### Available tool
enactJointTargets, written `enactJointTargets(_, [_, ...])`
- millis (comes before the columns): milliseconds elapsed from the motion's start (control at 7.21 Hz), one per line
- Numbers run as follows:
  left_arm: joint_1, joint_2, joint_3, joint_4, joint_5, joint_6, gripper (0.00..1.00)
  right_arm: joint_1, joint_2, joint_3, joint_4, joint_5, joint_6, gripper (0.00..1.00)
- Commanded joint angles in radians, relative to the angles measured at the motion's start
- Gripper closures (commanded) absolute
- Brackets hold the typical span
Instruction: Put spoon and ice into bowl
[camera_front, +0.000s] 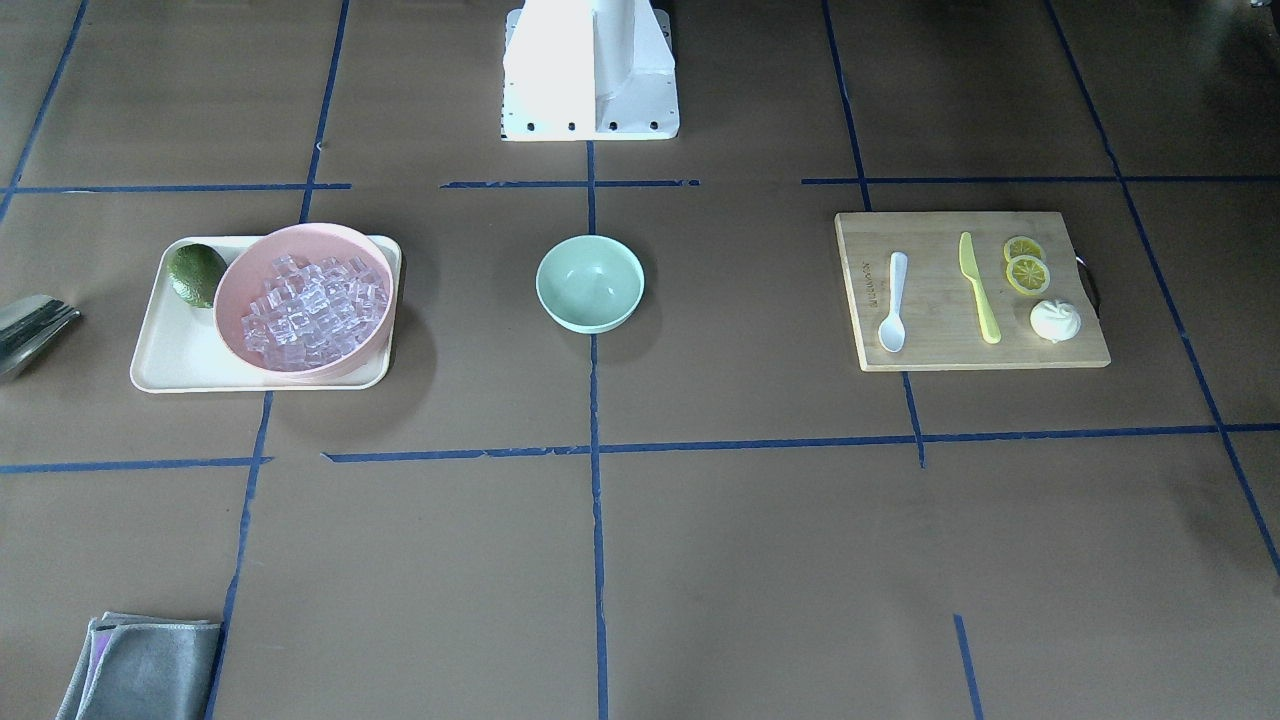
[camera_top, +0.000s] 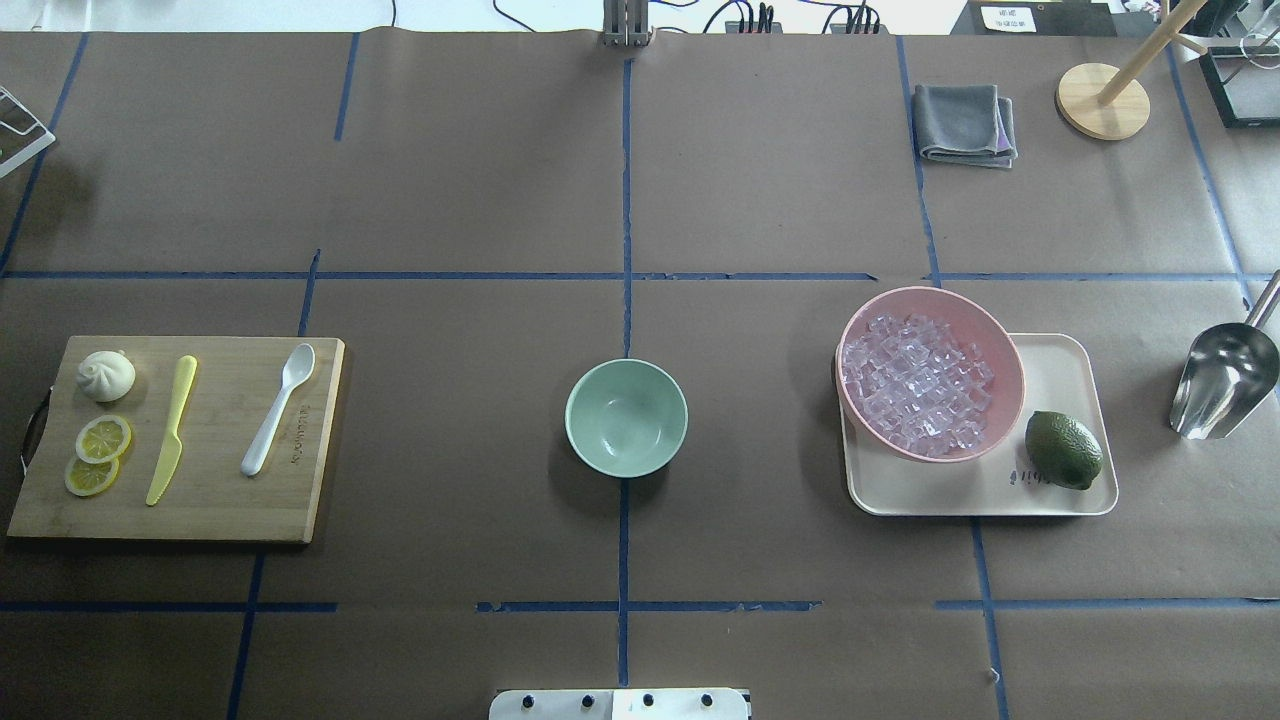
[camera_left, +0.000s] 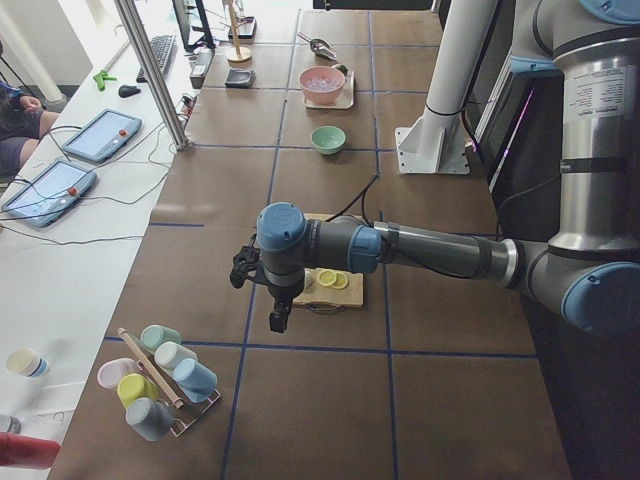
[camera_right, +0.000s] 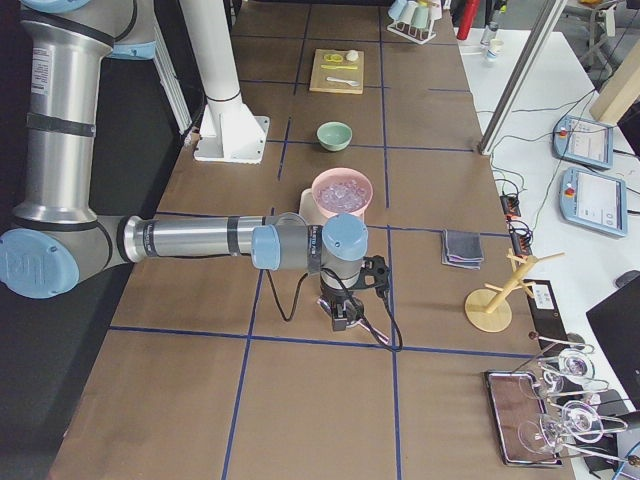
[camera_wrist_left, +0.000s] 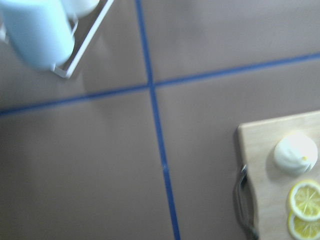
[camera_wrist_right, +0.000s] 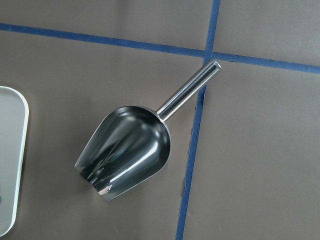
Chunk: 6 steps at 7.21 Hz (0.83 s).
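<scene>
The white spoon (camera_top: 278, 408) lies on a wooden cutting board (camera_top: 220, 500) at the table's left; it also shows in the front view (camera_front: 893, 300). The mint-green bowl (camera_top: 626, 417) stands empty at the table's middle (camera_front: 590, 283). The ice (camera_top: 915, 395) is heaped in a pink bowl (camera_top: 985, 325) on a cream tray (camera_top: 1070, 360) at the right. My left gripper (camera_left: 277, 322) hangs above the table past the board's outer end. My right gripper (camera_right: 341, 318) hangs over a metal scoop (camera_wrist_right: 127, 150). I cannot tell whether either gripper is open or shut.
On the board lie a yellow-green knife (camera_top: 172, 430), lemon slices (camera_top: 100, 455) and a white bun (camera_top: 106, 376). A green lime (camera_top: 1063, 450) sits on the tray. A grey cloth (camera_top: 965, 124), a wooden stand (camera_top: 1102, 100) and a cup rack (camera_left: 160, 375) are near the edges.
</scene>
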Motion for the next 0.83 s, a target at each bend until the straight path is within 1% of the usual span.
enactJointTargets(0, [0.068,-0.032,0.017,-0.049,-0.003,0.0,0.0,0.0,0.0,-0.001,-0.001,0.0,0.0,0.0])
enactJointTargets(139, [0.126,-0.044,0.004,-0.08,-0.001,-0.056,0.0,0.0,0.0,0.0,-0.001,0.001,0.0,0.0])
enactJointTargets(277, [0.228,-0.05,-0.006,-0.118,-0.001,-0.166,0.0,0.0,0.0,0.0,-0.001,0.001,0.0,0.0])
enactJointTargets(416, [0.314,-0.068,-0.009,-0.175,0.009,-0.345,0.0,0.0,0.0,0.0,-0.001,0.001,0.0,0.0])
enactJointTargets(555, [0.388,-0.072,-0.007,-0.265,0.012,-0.514,0.0,0.0,-0.001,-0.001,-0.001,0.003,0.0,0.0])
enactJointTargets(693, [0.441,-0.076,-0.007,-0.317,0.022,-0.606,0.0,0.0,0.0,-0.004,-0.001,0.001,0.0,0.0])
